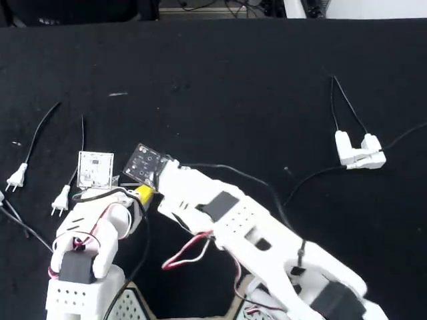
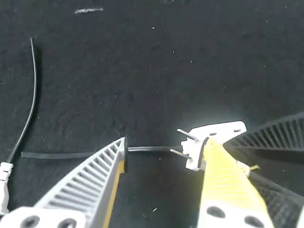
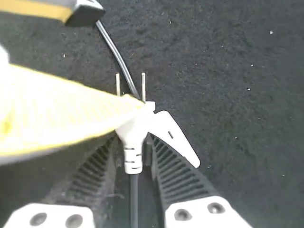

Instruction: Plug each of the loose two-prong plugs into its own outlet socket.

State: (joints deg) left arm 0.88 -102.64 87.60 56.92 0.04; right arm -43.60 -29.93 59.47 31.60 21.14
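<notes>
A loose white two-prong plug (image 1: 15, 178) and a second loose plug (image 1: 60, 200) are lying on thin black leads at the left edge of the black tabletop (image 1: 220, 80). Just right of them, the left arm (image 1: 83, 243) is sitting folded at the near edge. The yellow-taped left pincer (image 2: 165, 142) is standing wide, one finger touching a third white plug (image 2: 194, 159). The right arm (image 1: 247, 227) is lying stretched leftward across the near side. The right pincer (image 3: 133, 140) is clamping that plug by its body, prongs pointing away. The white socket block (image 1: 360, 155) is sitting well apart at the right.

Judgement: the plug is being readied for carrying. The left finger should be drawing clear first, and the prongs should be held square to the slots.
</notes>
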